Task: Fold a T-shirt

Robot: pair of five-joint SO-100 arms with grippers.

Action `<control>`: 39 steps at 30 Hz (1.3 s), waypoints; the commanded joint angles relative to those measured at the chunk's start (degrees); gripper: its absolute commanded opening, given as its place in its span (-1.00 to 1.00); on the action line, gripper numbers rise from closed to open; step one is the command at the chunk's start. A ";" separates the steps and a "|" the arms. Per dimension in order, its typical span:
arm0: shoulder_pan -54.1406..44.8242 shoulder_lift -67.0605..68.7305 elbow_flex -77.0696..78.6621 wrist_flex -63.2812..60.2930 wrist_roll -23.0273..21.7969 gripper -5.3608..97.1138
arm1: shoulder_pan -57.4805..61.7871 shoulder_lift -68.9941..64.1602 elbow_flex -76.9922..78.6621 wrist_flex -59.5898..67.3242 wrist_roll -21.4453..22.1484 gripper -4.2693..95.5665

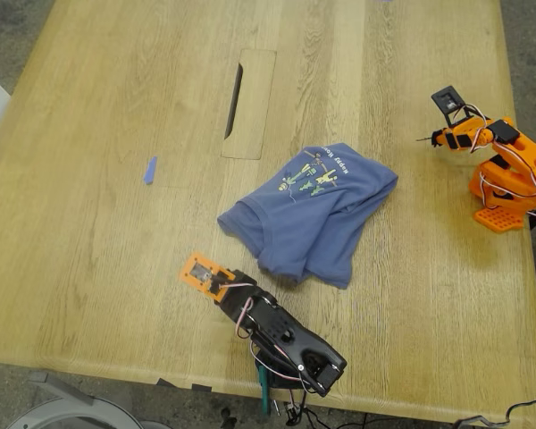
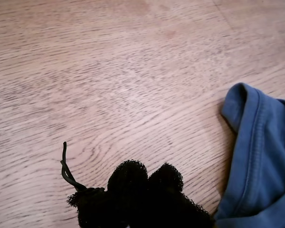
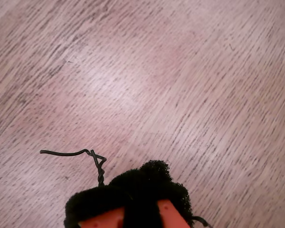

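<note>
The periwinkle-blue T-shirt (image 1: 313, 210) lies crumpled in a loose heap on the wooden table (image 1: 98, 241), its cartoon print and white lettering facing up. My first gripper (image 1: 199, 271), on the black arm at the exterior view's bottom, rests low on the wood just off the shirt's near corner. Its black fuzzy pads (image 2: 128, 178) are pressed together with nothing between them, and a stitched blue shirt edge (image 2: 256, 156) lies close beside them. My second gripper (image 1: 426, 138), on the orange arm at the exterior view's right, is apart from the shirt. Its pads (image 3: 154, 178) are shut over bare wood.
A long cable slot with a wooden flap (image 1: 248, 103) is set into the table beyond the shirt. A small blue strip (image 1: 150, 170) lies toward the exterior view's left. The orange arm's base (image 1: 509, 192) stands near the table's edge at the exterior view's right.
</note>
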 commanded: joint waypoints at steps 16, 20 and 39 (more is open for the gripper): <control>-11.34 9.23 6.50 -0.18 -0.53 -0.89 | 8.96 28.21 14.41 7.38 -0.26 -0.92; -14.85 9.23 6.50 -0.26 -0.35 -0.89 | 12.92 28.21 18.19 -0.18 -1.41 -0.92; -31.11 9.23 6.50 11.60 -2.37 -0.89 | 26.89 28.21 20.30 7.12 -1.14 -0.92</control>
